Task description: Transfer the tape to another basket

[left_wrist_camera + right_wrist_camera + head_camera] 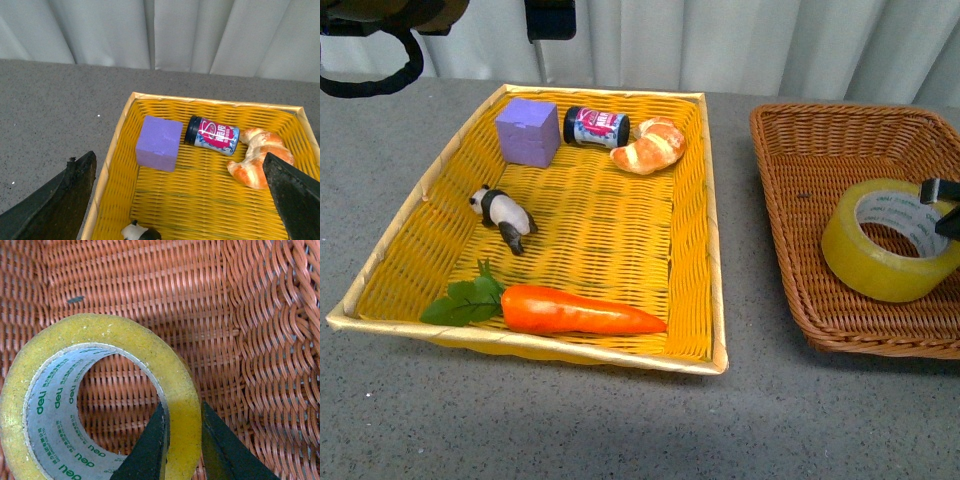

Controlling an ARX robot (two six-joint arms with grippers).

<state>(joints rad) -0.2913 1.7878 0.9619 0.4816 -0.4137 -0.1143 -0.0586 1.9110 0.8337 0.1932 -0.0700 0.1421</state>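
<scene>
The tape point(888, 240), a wide yellowish roll with a white printed core, is inside the brown wicker basket point(790, 190) at the right. My right gripper point(944, 208) is shut on the roll's wall at its right side. In the right wrist view one finger is inside the core and the other outside, pinching the tape point(115, 345) over the basket's woven floor point(200, 305); the gripper point(182, 440) fills the lower middle. My left gripper point(182, 200) hangs open above the far end of the yellow tray point(210, 200), holding nothing.
The yellow woven tray point(600, 230) at the left holds a purple cube point(528, 131), a small dark jar point(597, 127), a croissant point(649, 146), a toy panda point(504, 214) and a plastic carrot point(570, 310). Grey tabletop point(620, 420) surrounds both containers. A curtain hangs behind.
</scene>
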